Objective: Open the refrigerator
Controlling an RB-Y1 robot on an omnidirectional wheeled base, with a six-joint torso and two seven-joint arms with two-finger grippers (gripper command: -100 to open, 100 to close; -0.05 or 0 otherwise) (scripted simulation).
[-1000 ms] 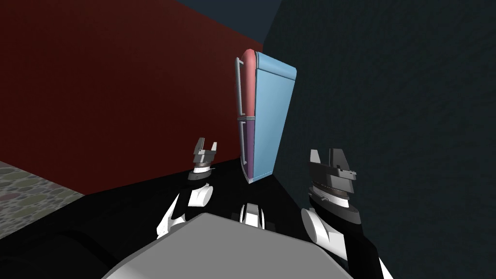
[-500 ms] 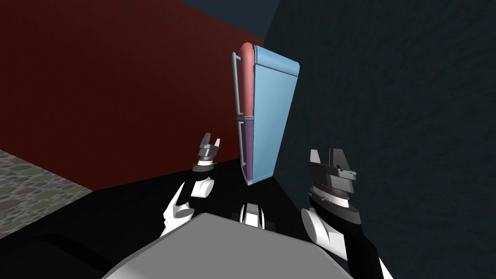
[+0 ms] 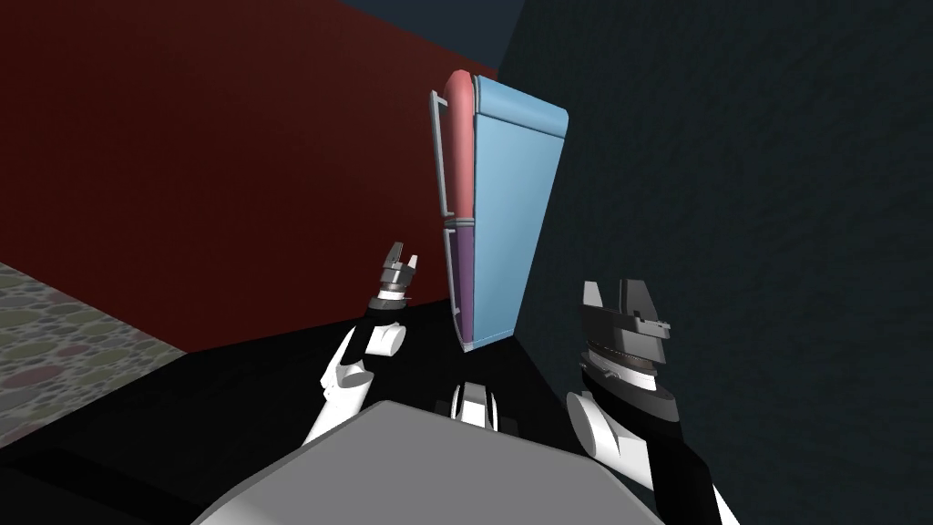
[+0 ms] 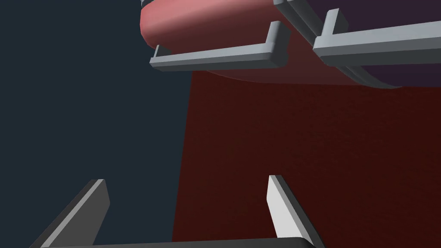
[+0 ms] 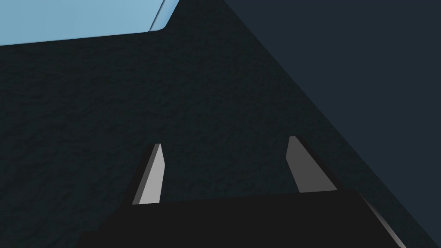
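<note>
Left end effector (image 3: 404, 255), spread wide and empty, hovers near the refrigerator (image 3: 510, 219) handles (image 4: 215, 57).

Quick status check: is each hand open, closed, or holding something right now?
Left hand: open, holding nothing, short of the upper door handle.
Right hand: open, holding nothing.

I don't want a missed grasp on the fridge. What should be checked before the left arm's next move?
1. Fingers of left gripper open: ok.
2. Handle of the pink door ahead of the left gripper: ok.
3. That handle between the fingers: not ok, it lies beyond the fingertips.
4. Both doors of the fridge shut: ok, flush.
5. The right gripper clear of the fridge: ok, open, facing a dark wall.
</note>
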